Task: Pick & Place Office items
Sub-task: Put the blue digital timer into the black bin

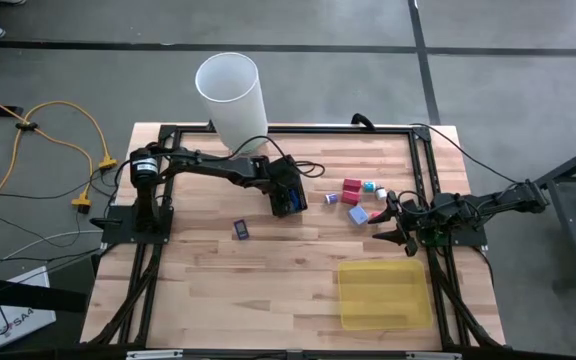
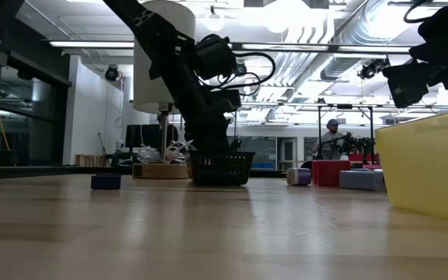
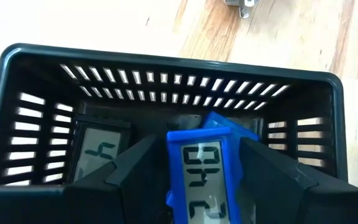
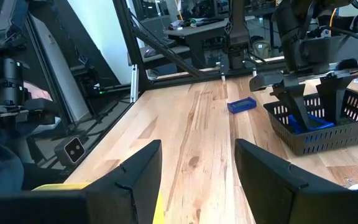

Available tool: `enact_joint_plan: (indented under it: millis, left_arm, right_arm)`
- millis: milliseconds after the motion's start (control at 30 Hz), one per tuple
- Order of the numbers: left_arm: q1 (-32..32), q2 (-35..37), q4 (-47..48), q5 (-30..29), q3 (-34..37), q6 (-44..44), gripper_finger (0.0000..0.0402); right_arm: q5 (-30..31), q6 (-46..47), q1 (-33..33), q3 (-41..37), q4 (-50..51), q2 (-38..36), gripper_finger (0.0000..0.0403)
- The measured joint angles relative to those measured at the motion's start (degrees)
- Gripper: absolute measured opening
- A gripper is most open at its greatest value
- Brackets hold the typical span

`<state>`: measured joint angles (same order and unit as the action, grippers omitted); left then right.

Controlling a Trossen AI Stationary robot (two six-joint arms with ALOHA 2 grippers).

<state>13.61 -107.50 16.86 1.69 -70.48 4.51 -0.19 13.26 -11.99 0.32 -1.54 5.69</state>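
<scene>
Left gripper [image 3: 199, 180] is down in the black mesh basket [image 3: 166, 81], fingers [image 3: 132, 168] apart w/ a blue display piece [image 3: 202, 177] between them; grip can't be confirmed. Another display piece [image 3: 99, 152] lies just beside it in the basket. A blue piece [image 1: 241, 229] sits on the table [image 1: 268, 290] nearby. Right gripper [image 1: 388, 222] waits w/ fingers open and empty, red block [image 1: 352, 187] and pale blue block [image 1: 358, 214] just beside it, yellow tray [image 1: 383, 295] near.
</scene>
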Motion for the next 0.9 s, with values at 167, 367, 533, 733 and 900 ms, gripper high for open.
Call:
enact_joint_plan:
  millis: [167, 367, 533, 733, 900]
  left_arm:
    - [0.0, 1.3, 0.2, 0.1, -0.2, -0.9, 0.0223]
    - [0.0, 4.8, 1.4, 0.1, -0.2, -1.5, 0.0223]
    - [0.0, 7.5, 2.0, 0.1, -0.3, -1.5, 0.0223]
    - [-0.3, 9.3, 2.2, 0.1, -0.3, -1.6, 0.0223]
    - [-0.8, 9.4, 2.4, 0.1, -0.3, -1.7, 0.0223]
  right_arm:
    - [0.0, 0.0, 0.0, 0.0, 0.0, 0.0, 0.019]
    - [0.0, 0.0, 0.0, 0.0, 0.0, 0.0, 0.019]
    - [0.0, 0.0, 0.0, 0.0, 0.0, 0.0, 0.019]
    - [0.0, 0.0, 0.0, 0.0, 0.0, 0.0, 0.019]
    - [0.0, 0.0, 0.0, 0.0, 0.0, 0.0, 0.019]
